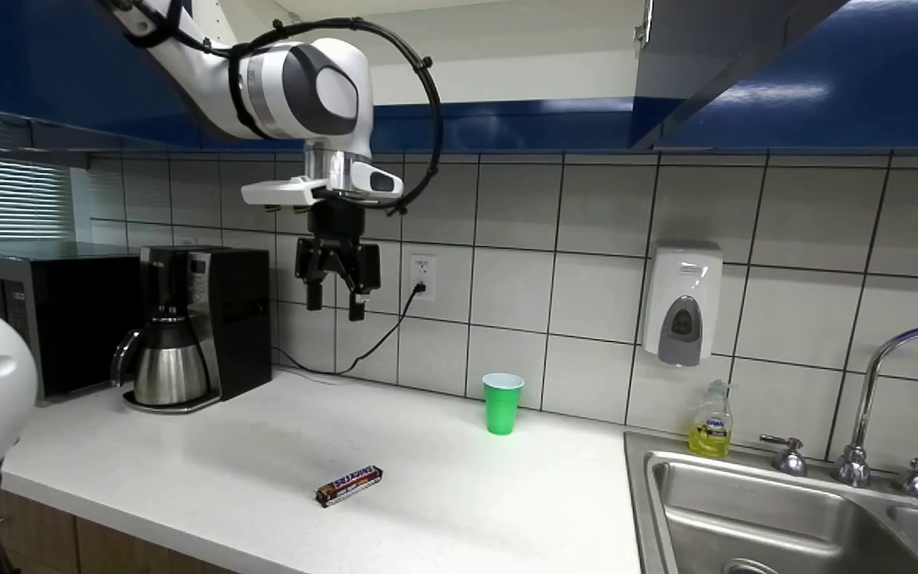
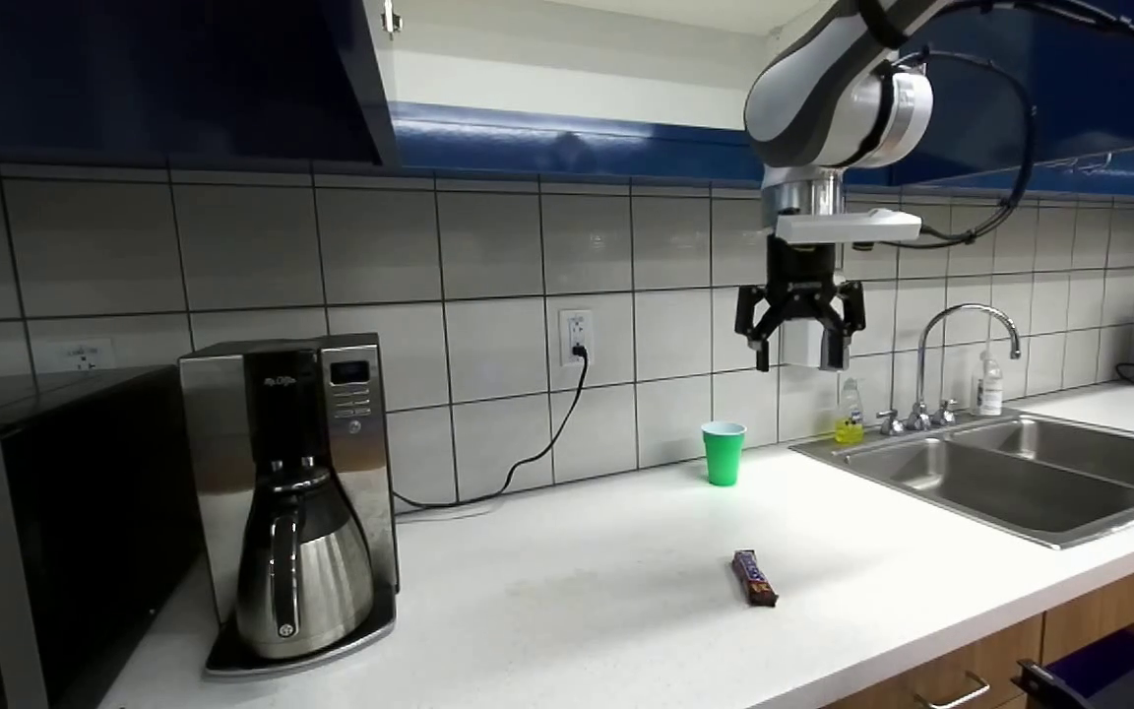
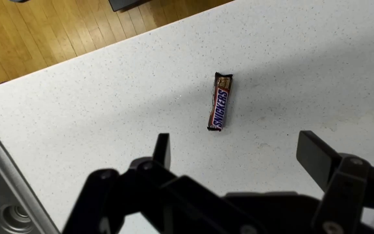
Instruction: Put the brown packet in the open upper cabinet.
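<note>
The brown packet, a slim Snickers bar, lies flat on the white counter in both exterior views [image 1: 349,486] [image 2: 754,578]. It also shows whole in the wrist view [image 3: 220,102]. My gripper [image 1: 335,312] is open and empty, pointing down, well above the counter. It also shows in the other views [image 2: 798,364] [image 3: 234,135]. In the wrist view the packet lies beyond the fingertips, between their lines and nearer the left finger. The open upper cabinet [image 1: 507,76] has a white interior, above the gripper; it also shows here [image 2: 567,59]. The arm covers part of it.
A green cup [image 1: 503,405] stands near the tiled wall. A coffee maker [image 2: 306,492] and microwave [image 2: 65,512] stand at one end, a steel sink [image 1: 746,510] at the other. A dark blue cabinet door [image 1: 810,80] hangs open. A soap dispenser [image 1: 682,303] is on the wall.
</note>
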Controlling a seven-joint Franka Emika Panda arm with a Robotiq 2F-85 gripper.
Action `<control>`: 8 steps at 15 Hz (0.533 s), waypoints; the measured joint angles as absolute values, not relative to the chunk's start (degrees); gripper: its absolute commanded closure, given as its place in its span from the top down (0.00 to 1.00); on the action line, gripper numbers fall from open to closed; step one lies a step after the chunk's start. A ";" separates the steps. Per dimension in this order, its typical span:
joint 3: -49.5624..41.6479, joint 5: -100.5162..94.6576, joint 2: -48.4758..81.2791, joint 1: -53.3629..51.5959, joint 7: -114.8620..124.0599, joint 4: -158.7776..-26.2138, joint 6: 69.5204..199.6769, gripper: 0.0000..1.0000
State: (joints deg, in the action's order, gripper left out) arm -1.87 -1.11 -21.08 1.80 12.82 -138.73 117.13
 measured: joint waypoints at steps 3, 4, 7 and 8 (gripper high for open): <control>-1.87 -1.08 -18.93 1.80 14.47 -139.70 119.36 1.00; -1.87 -1.08 -18.06 1.80 14.99 -139.84 120.20 1.00; -1.87 -1.08 -14.95 1.80 16.23 -139.94 122.97 1.00; -1.87 -1.07 -13.82 1.80 16.45 -139.94 123.81 1.00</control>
